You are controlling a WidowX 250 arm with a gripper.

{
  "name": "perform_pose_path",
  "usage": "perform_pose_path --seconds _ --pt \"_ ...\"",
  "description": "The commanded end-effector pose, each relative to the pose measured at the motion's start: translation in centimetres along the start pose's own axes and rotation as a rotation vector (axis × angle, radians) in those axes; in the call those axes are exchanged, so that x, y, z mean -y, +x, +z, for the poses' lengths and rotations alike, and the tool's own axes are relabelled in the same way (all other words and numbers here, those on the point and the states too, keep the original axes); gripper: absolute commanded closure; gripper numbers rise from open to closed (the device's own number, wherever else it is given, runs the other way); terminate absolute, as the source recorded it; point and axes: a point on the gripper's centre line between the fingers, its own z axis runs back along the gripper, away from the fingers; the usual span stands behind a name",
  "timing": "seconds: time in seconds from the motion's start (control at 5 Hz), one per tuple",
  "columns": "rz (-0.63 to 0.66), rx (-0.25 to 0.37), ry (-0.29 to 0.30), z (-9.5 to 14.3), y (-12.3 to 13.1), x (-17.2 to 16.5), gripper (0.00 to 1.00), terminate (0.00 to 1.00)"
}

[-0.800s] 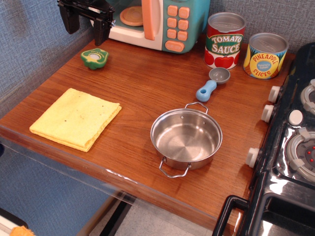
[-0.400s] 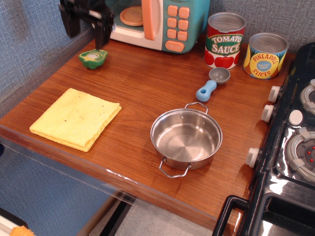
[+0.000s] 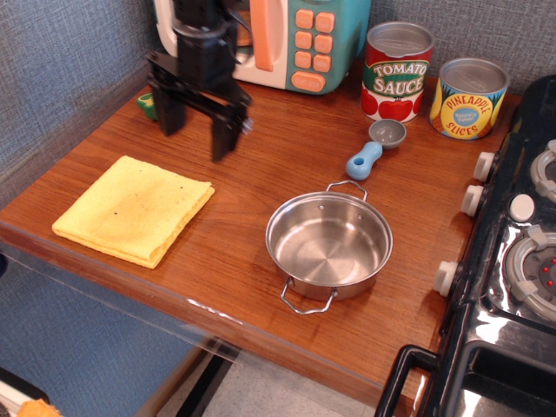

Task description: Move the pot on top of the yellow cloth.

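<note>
The shiny steel pot point(image 3: 328, 246) with two wire loop handles stands empty on the wooden counter, right of centre near the front. The folded yellow cloth point(image 3: 135, 208) lies flat at the front left. My black gripper point(image 3: 196, 143) hangs open and empty above the counter, behind the cloth's far right corner and well to the left of and behind the pot. Its two fingers point down with a wide gap between them.
A toy microwave point(image 3: 287, 39) stands at the back. A tomato sauce can point(image 3: 396, 71) and a pineapple can point(image 3: 469, 98) stand back right. A grey-and-blue scoop point(image 3: 375, 146) lies behind the pot. A green toy point(image 3: 146, 104) shows partly behind the gripper. A toy stove point(image 3: 512, 261) borders the right edge.
My gripper has moved from the back left corner forward, right and downward over the counter, toward the middle. It now covers most of the green toy. The pot and cloth have not moved.
</note>
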Motion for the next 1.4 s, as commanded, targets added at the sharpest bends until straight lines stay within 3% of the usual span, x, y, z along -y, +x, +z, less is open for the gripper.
perform_pose_path --seconds 0.0,0.4,0.8,1.0,1.2 --pt "-0.056 0.057 -0.067 2.0 -1.9 3.8 0.0 0.0" --pt "-0.125 0.066 -0.099 1.8 -1.9 7.3 0.0 0.0" --pt "-0.18 0.072 -0.045 0.1 -1.9 9.2 0.0 0.0" --pt "-0.149 0.053 -0.017 -1.4 -1.5 8.6 0.0 0.0" --pt "-0.05 0.044 -0.044 -2.5 -1.8 8.1 0.0 0.0"
